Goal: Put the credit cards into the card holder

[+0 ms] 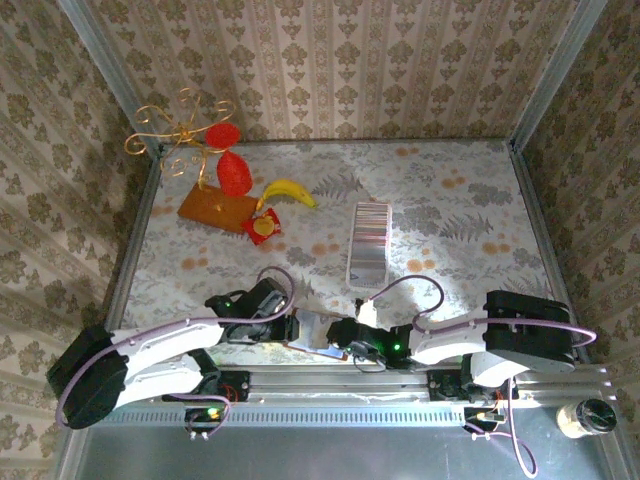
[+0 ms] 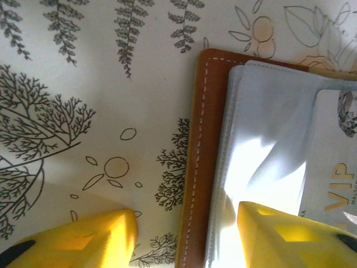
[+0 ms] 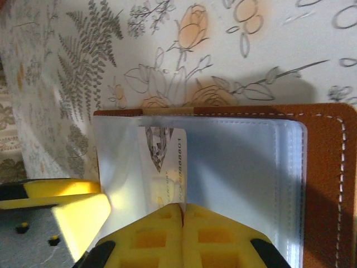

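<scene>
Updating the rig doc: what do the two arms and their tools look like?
The left arm and right arm have white links, black joints and looping lilac cables. The left tool and right tool have blocky yellow fingers with recessed pockets.

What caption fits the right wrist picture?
Right claw, shut, at a card in the open brown card holder.

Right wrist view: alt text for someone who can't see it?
An open brown card holder with clear sleeves lies on the floral table, one card with a diamond graphic among the sleeves. The right gripper, yellow and shut, has its tips at the card's bottom edge.
</scene>
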You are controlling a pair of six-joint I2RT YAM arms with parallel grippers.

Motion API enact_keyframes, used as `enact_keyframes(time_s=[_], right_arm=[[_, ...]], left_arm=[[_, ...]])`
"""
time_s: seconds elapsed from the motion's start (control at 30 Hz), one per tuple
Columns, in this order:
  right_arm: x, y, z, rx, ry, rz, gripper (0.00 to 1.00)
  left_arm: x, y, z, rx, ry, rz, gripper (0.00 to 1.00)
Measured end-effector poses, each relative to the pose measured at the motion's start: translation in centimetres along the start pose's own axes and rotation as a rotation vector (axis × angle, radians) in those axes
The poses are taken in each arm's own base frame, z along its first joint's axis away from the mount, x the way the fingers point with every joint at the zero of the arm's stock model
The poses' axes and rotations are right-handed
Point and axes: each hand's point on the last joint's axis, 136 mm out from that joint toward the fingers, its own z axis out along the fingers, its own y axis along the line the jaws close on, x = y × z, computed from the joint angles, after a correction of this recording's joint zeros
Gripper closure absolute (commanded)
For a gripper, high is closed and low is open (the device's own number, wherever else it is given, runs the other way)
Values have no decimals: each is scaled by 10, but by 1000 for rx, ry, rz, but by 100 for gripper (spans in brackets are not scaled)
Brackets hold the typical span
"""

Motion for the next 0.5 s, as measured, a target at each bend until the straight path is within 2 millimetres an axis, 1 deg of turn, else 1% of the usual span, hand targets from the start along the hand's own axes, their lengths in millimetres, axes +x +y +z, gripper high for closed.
enact_keyframes(time_s=[0.03, 0.2, 0.33, 0.5], right_arm=[[0, 1, 1, -8, 0, 2, 100], [2, 8, 4, -41, 2, 14, 100], [2, 11, 4, -53, 1, 18, 100], [0, 8, 8, -48, -16, 16, 100]], left_arm=[[0, 1, 0, -9, 6, 4, 57], [0, 1, 1, -22, 15, 10, 62], [0, -1, 1, -13, 12, 14, 69], [-1, -5, 3, 6, 0, 22, 71]])
